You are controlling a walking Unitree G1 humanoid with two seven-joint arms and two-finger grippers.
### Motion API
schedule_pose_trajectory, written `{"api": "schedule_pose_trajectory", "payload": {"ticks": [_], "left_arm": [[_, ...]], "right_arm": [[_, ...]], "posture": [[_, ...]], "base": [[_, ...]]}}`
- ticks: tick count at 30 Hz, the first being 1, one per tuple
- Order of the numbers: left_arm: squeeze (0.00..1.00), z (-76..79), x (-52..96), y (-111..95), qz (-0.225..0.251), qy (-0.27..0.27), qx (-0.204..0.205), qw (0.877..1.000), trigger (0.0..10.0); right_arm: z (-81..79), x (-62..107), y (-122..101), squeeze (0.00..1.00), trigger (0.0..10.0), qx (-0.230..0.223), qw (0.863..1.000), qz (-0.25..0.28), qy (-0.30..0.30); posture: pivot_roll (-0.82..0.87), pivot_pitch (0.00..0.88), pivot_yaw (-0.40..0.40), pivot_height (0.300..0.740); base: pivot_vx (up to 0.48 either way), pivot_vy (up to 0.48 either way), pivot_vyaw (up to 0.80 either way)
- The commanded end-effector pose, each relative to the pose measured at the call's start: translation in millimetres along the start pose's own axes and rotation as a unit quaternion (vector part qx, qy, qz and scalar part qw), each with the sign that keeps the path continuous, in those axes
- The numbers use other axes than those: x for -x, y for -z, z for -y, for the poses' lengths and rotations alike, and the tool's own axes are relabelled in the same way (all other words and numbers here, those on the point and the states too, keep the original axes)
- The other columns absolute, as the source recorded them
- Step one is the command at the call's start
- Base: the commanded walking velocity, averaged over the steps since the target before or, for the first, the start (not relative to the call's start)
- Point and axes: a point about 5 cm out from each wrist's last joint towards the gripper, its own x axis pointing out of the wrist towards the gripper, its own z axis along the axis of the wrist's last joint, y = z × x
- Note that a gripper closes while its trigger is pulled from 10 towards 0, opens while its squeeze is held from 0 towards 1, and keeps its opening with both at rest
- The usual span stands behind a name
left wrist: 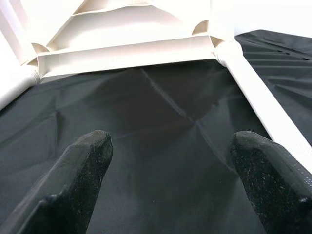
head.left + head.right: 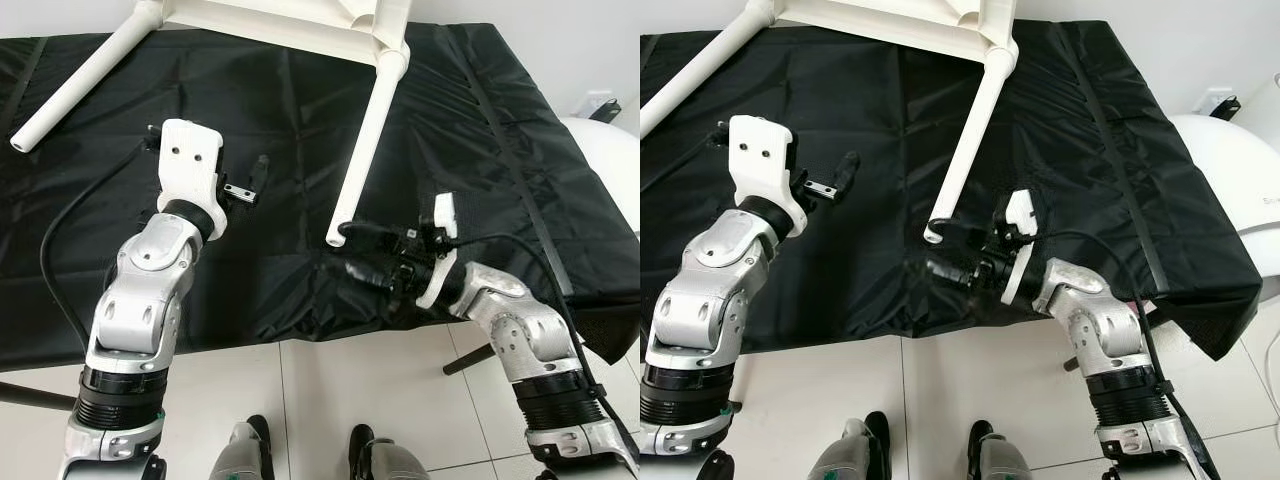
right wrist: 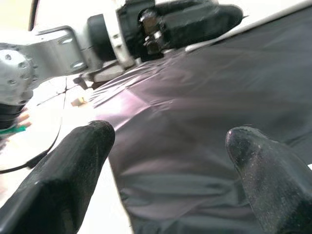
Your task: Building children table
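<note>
A white children's table lies on its side at the far side of a black cloth (image 2: 480, 150), its frame (image 2: 290, 25) at the back. One white leg (image 2: 368, 130) slants from the frame toward me; another leg (image 2: 85, 85) slants off to the left. My right gripper (image 2: 345, 252) is open, its fingers just beside the near leg's free end, low over the cloth. My left gripper (image 2: 252, 180) is open and empty above the cloth, to the left of that leg. In the left wrist view the frame (image 1: 126, 51) and leg (image 1: 263, 107) lie ahead of its fingers (image 1: 78, 175).
The cloth hangs over the near edge onto a pale tiled floor (image 2: 330, 400). A round white object (image 2: 610, 150) stands at the right. A black cable (image 2: 60, 230) loops from my left arm. The right wrist view looks across the cloth at my left arm (image 3: 97, 44).
</note>
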Motion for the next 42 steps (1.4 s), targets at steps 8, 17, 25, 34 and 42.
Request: {"api": "schedule_pose_trajectory", "payload": {"ticks": [8,17,25,34,42], "left_arm": [[0.0,10.5,4.4,0.2,-0.003,0.038,-0.021,0.999,10.0],[0.0,7.6,7.2,1.0,0.001,0.027,-0.012,1.0,10.0],[0.0,9.0,10.7,4.2,-0.005,0.025,-0.008,1.0,10.0],[0.0,10.5,13.9,2.3,-0.003,0.028,-0.015,0.999,10.0],[0.0,7.7,17.4,0.2,-0.003,0.019,-0.022,1.0,10.0]], "right_arm": [[-5.0,5.7,18.8,0.0,10.0,-0.055,0.997,-0.03,-0.046],[-3.1,10.7,26.5,0.0,10.0,-0.062,0.996,-0.045,-0.044],[8.2,17.2,35.4,0.0,10.0,-0.059,0.997,-0.054,-0.009],[29.5,13.8,37.9,0.0,10.0,-0.032,0.997,-0.04,0.051],[34.8,-4.5,37.8,0.0,10.0,-0.029,0.999,-0.022,0.038]], "posture": [[0.03,0.268,-0.088,0.74],[0.03,0.267,-0.094,0.74],[0.03,0.257,-0.094,0.74],[0.05,0.271,-0.099,0.74],[0.07,0.294,-0.1,0.74]], "base": [[0.0,0.0,0.0],[0.0,0.0,0.0],[0.0,0.0,0.0],[0.0,0.0,0.0],[0.0,0.0,0.0]]}}
